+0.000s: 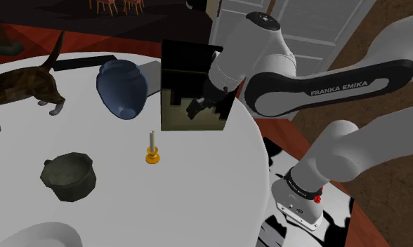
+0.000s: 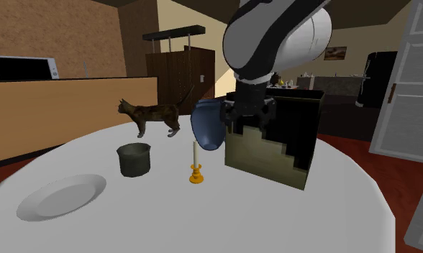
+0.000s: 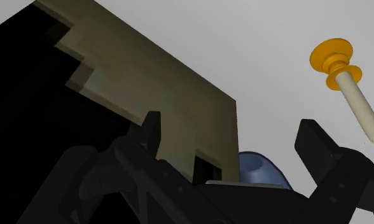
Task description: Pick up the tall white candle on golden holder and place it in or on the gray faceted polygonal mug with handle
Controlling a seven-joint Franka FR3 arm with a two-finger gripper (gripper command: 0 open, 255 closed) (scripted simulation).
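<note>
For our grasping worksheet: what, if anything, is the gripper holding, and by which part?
Nothing is held. The gripper is open and clasps nothing; the candle stands untouched on the table.

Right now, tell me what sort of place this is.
Probably a home's dining area: a round white table laid with a plate, wooden chairs beyond, and a panelled white door.

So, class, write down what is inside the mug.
Nothing shows in the mug: its hollow looks bare and dark. Its near inner wall is hidden by the rim. The candle stands outside.
</note>
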